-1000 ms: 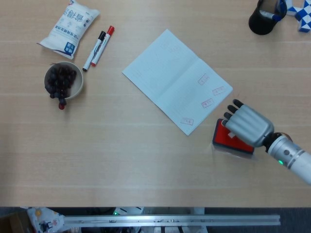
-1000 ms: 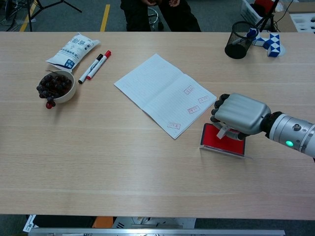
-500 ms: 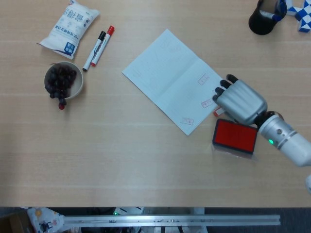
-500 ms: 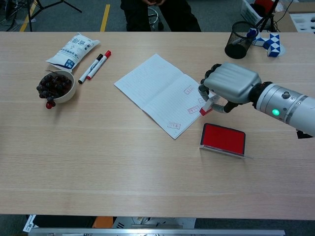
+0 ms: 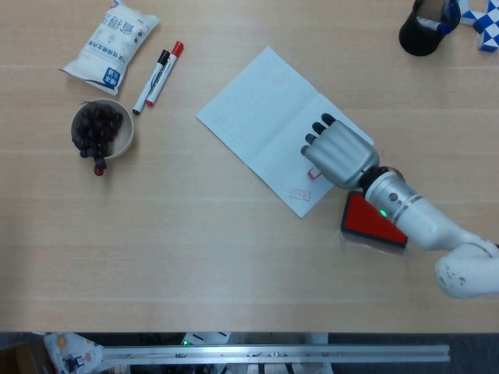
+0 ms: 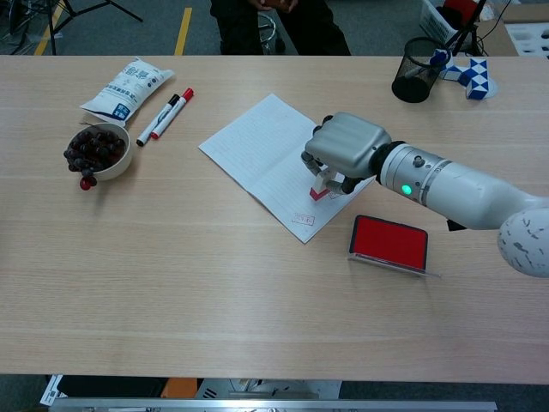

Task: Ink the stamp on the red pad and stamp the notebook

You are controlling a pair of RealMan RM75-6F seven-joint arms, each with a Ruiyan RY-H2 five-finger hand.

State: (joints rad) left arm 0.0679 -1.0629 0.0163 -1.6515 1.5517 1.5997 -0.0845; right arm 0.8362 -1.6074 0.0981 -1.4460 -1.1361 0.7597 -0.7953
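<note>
Gripping the stamp with fingers clamped around it, the right hand holds it tip-down over the open notebook, at the page's 4 o'clock corner; whether it touches the paper cannot be told. The red pad lies just beside the notebook, at the hand's 5 o'clock. The left hand shows in neither view.

right hand | fingers curled, gripping | arm extended left
</note>
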